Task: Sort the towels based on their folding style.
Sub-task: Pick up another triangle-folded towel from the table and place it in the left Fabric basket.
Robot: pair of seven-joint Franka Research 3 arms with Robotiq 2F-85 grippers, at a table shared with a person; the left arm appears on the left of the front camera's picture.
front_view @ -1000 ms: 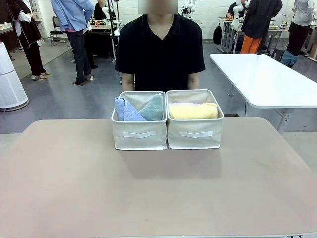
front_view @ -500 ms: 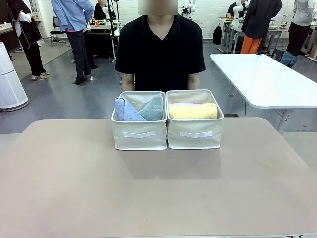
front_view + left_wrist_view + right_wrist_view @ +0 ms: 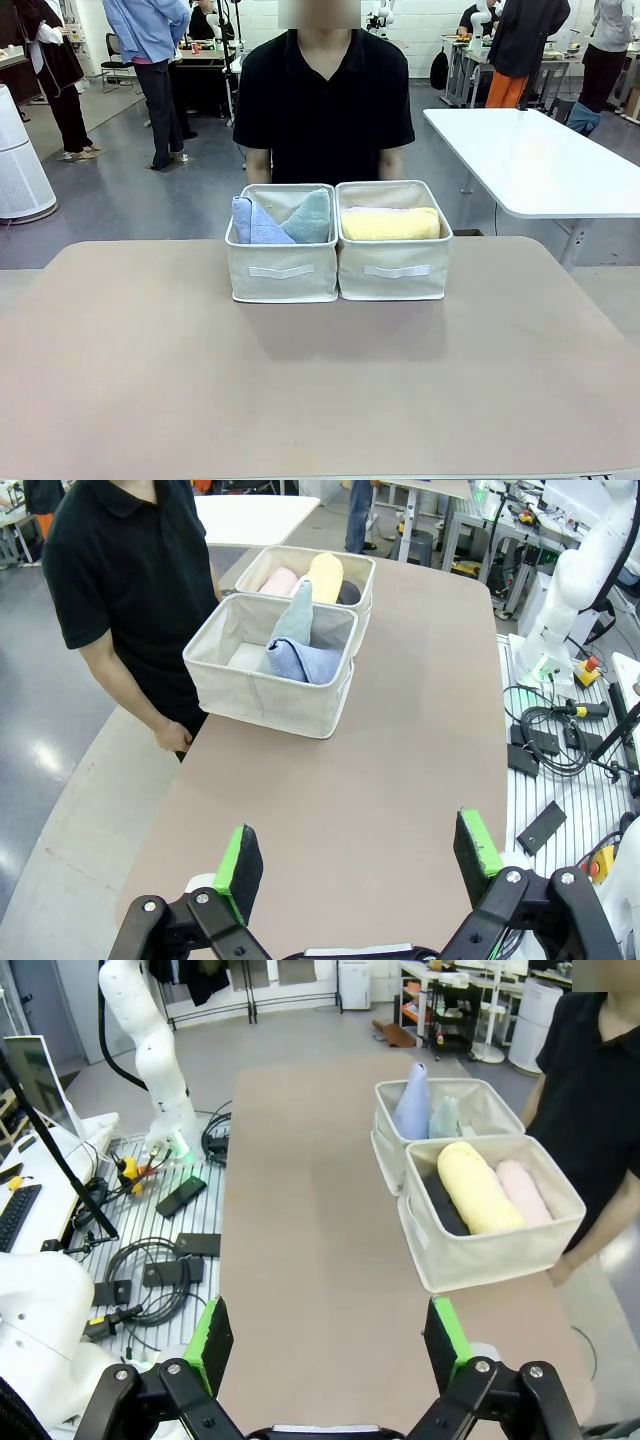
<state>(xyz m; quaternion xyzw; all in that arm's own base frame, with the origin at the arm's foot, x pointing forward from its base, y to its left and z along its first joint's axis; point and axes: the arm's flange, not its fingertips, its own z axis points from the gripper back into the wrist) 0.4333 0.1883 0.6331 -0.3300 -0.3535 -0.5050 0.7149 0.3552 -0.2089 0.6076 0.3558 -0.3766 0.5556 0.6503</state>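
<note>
Both my left pincer (image 3: 355, 855) and right pincer (image 3: 325, 1335) gape wide over bare surface (image 3: 320, 380), two bins (image 3: 338, 262) touching near its far edge.

Pointed towels (image 3: 280, 220) in left bin (image 3: 281, 270); rolled towels (image 3: 390, 223), seemingly three, in right bin (image 3: 393, 268).

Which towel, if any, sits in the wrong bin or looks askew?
None stands out. The lavender-blue and teal-grey pointed folds share the left bin; the yellow roll and pink roll lie in the right bin.
</note>
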